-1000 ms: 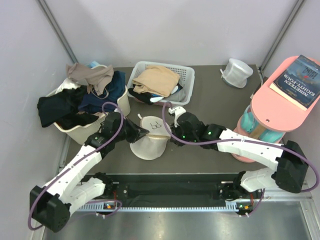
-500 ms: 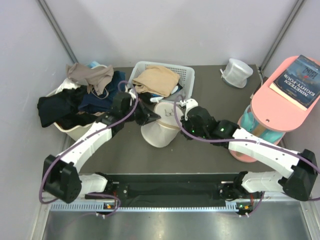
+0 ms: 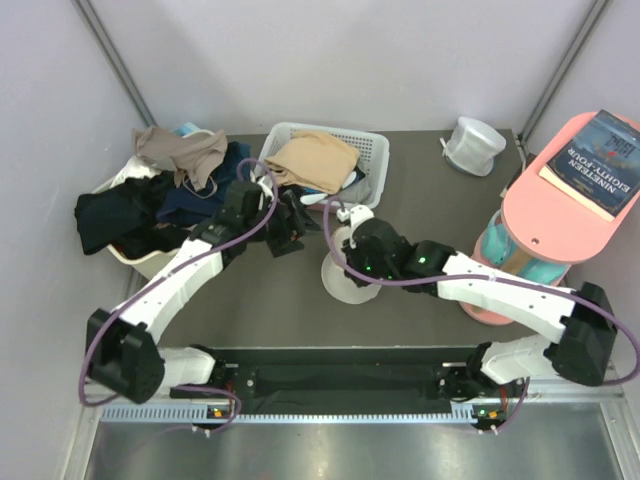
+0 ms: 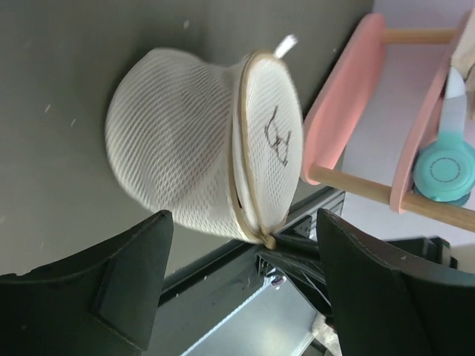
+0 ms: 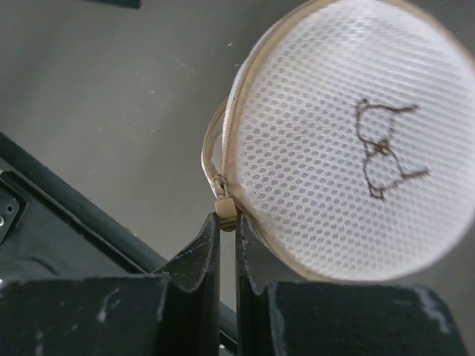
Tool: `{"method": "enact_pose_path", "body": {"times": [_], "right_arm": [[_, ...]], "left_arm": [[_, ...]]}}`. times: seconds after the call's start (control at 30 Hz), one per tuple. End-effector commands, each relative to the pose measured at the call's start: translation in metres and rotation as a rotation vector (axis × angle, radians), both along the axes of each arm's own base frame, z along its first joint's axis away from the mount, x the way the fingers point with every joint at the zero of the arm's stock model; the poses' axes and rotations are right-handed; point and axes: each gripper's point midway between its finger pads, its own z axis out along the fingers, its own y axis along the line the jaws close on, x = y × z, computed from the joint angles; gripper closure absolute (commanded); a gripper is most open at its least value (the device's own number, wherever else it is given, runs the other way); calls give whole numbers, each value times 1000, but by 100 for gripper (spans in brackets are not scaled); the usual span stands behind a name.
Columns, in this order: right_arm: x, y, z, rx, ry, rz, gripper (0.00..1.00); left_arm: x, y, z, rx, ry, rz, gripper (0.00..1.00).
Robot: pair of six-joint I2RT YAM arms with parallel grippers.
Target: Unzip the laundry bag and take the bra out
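The laundry bag [image 3: 347,286] is a pale mesh dome with a flat round base that bears a small brown drawing [image 5: 382,148]. It sits mid-table, just under my right gripper [image 3: 345,252]. My right gripper [image 5: 227,226] is shut on the tan zipper pull [image 5: 225,210] at the bag's rim. My left gripper [image 3: 288,236] stands open to the left of the bag, apart from it. In the left wrist view the laundry bag [image 4: 185,163] lies beyond the open left gripper [image 4: 245,285], with nothing between the fingers. The bra is hidden.
A white basket [image 3: 370,150] with beige clothing stands at the back. A tub of dark clothes [image 3: 150,205] is at the left. A greyish round pouch [image 3: 472,143] sits back right. A pink stand [image 3: 560,200] carrying a book [image 3: 598,160] is at the right.
My left gripper let go of the laundry bag and opened. The bag swung down and right; it now hangs from the zipper pull in my right gripper.
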Motion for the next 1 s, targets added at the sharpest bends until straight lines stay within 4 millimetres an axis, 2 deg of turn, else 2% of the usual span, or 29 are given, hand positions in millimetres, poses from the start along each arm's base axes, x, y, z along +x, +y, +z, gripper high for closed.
{"method": "enact_pose_path", "body": {"times": [0.0,0.03,0.07,0.1,0.23,0.37,0.43,0.47,0.5,0.6,0.7,0.73,0.8,0.97], "right_arm": [[-4,51,15,126,0,73,100],[-3,58,21,132,-12,85,100],[-5,63,17,119,-4,103,100],[-4,65,18,118,-7,109,100],[-4,74,22,123,-13,134,100],[-7,76,24,133,-12,139,100],[-7,75,25,134,-14,134,100],[-8,74,25,134,-14,133,100],[-8,73,25,135,-13,130,100],[-12,72,26,134,-9,134,100],[-16,67,25,139,2,126,100],[-18,63,23,139,6,121,100],[-22,55,15,125,23,108,100],[-29,35,11,116,30,74,100]], "left_arm": [[-31,23,-9,23,53,89,18],[-37,22,-12,10,67,85,18],[-40,16,-12,-20,69,84,18],[-47,15,-19,-29,83,82,18],[-60,-4,-24,-54,91,48,18],[-59,-14,-31,-46,100,39,20],[-58,-18,-36,-38,107,34,25],[-57,-20,-37,-40,111,36,29],[-55,-22,-39,-41,115,37,38],[-48,-24,-37,-43,94,52,47],[-42,-24,-39,-28,86,65,61],[-41,-24,-39,-27,85,66,69],[-42,-23,-40,-16,88,65,74],[-37,-16,-42,19,68,94,89]]}}
